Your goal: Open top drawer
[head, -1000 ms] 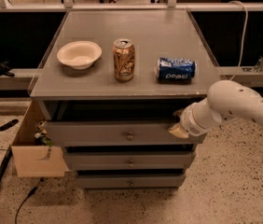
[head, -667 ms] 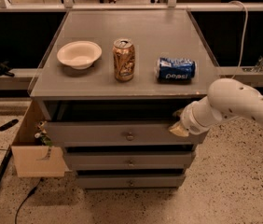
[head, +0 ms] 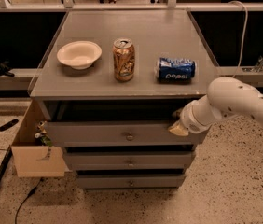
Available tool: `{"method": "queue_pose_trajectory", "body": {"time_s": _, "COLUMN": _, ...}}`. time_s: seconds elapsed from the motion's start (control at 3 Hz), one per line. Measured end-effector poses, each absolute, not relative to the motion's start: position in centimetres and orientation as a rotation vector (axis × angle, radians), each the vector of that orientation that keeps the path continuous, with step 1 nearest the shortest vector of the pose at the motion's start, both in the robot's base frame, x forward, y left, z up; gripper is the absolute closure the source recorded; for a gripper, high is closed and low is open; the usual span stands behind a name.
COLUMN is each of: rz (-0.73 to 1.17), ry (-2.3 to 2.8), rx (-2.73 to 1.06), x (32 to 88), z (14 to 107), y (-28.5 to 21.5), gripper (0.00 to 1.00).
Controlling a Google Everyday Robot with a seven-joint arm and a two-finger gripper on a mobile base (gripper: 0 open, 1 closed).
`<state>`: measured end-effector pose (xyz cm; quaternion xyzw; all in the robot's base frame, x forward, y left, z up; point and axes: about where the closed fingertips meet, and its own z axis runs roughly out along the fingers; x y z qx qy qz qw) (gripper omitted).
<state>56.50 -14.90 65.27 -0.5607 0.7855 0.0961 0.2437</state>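
Camera view of a grey cabinet with three drawers, seen from the front and above. The top drawer (head: 94, 133) is shown directly beneath the tabletop (head: 169, 36). Its front panel stands slightly forward of the tabletop's edge, so that a dark gap is left above the panel. A small round knob (head: 129, 136) is set at the centre of the panel.

The white arm (head: 236, 101) is seen entering from the right. The pincer (head: 178, 126) is placed at the right end of the top drawer's front, against its upper edge. Whether the pincer is open or closed cannot be told, though its tip is seen beyond the wrist.

Below the top drawer, the middle drawer (head: 99, 161) and the bottom drawer (head: 103, 181) are shown, each with a similar knob.

On the tabletop, three things are arranged in a row: a white bowl (head: 79, 54) at the left, an upright gold can (head: 123, 59) in the middle, and a blue Pepsi can (head: 176, 70) lying on its side at the right.

A cardboard box (head: 31, 157) is seen against the cabinet's left side, on the speckled floor (head: 234, 190).
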Motion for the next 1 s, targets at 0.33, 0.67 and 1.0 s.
{"method": "queue_pose_trajectory", "body": {"time_s": 0.33, "rz": 0.262, "ry": 2.146, "rx": -1.532, "x": 56.49, "z": 65.27, "y": -14.90, "gripper": 1.00}}
{"method": "queue_pose_trajectory", "body": {"time_s": 0.67, "rz": 0.263, "ry": 2.134, "rx": -1.532, "x": 56.11, "z": 65.72, "y": -14.82, "gripper": 1.00}}
{"method": "queue_pose_trajectory", "body": {"time_s": 1.0, "rz": 0.263, "ry": 2.133, "rx": -1.531, "x": 56.32, "z": 65.75, "y": -14.84, "gripper": 1.00}}
